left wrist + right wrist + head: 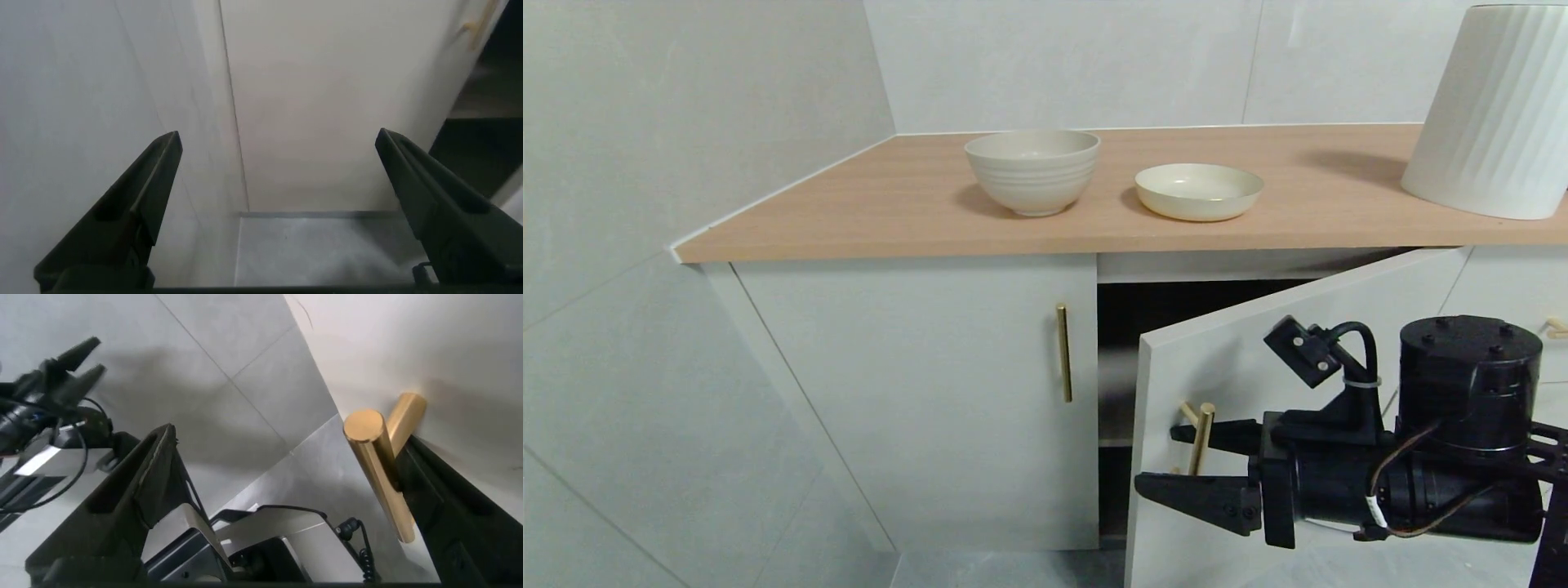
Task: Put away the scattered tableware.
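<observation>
The bowl (1032, 170) stands on the bench (907, 208), with the dish (1199, 190) just right of it and the ribbed tub (1494, 114) well right of it. Below the bowl is the closed cupboard door (915, 392). Lower right of the bowl, the open door (1258, 359) stands ajar, its handle (1201, 437) between the spread fingers of the right claw (1205, 467).

Beige bowl (1032, 170) with ridged bands; cream dish (1199, 189); wood-grain counter (890, 212); brass handle (1201, 433) within the black right gripper (1158, 457).
</observation>
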`<state>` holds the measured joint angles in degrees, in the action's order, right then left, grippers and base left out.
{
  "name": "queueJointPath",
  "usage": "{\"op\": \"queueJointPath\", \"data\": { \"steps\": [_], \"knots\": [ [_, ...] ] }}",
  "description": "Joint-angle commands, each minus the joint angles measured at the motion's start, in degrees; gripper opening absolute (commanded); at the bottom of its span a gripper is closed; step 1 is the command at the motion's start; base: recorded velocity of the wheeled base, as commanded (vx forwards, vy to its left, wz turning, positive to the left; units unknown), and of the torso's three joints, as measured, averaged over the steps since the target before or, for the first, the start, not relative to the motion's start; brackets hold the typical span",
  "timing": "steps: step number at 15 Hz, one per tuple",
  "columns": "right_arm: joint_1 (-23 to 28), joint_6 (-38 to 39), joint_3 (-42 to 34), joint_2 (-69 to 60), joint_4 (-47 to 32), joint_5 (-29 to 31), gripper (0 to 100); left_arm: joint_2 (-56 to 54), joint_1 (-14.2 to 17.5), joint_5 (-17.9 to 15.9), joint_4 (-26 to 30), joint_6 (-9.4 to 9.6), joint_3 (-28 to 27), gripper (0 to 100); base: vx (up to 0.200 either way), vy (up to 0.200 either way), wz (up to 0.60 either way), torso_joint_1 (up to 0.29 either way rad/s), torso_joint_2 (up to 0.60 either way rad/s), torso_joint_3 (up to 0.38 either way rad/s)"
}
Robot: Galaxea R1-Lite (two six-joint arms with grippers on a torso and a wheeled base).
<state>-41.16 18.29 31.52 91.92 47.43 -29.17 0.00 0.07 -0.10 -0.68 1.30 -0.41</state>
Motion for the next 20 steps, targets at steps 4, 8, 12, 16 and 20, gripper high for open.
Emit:
{"op": "queueJointPath", "data": {
  "steps": [4, 8, 12, 16, 20],
  "knots": [
    [-0.1, 0.0, -0.4, -0.7, 0.2, -0.3, 100, 6.4, -0.2, -18.6, 8.0, -8.16, -17.0, 100, 0.0, 0.0, 0.0, 0.0, 0.0, 0.0],
    [-0.1, 0.0, -0.3, -0.7, 0.3, -0.3, 100, 30.8, -0.3, -28.3, 9.1, -7.98, -32.4, 100, 0.0, 0.0, 0.0, 0.0, 0.0, 0.0],
    [-0.1, 0.1, -0.1, -0.8, 0.3, -0.3, 100, 52.7, -5.0, -36.0, 7.5, -1.92, -38.3, 100, 0.0, 0.0, 0.0, 0.0, 0.0, 0.0],
    [-0.9, 0.1, -0.2, -0.9, 0.2, -0.3, 100, 68.0, -12.9, -36.0, -4.9, -3.59, -38.1, 100, 0.0, 0.0, 0.0, 0.0, 0.0, 0.0],
    [-1.7, 0.0, -0.5, -1.0, 0.3, -0.3, 100, 76.4, -19.4, -36.0, -17.2, -14.05, -36.1, 100, 0.0, 0.0, 0.0, 0.0, 0.0, 0.0]
  ]
}}
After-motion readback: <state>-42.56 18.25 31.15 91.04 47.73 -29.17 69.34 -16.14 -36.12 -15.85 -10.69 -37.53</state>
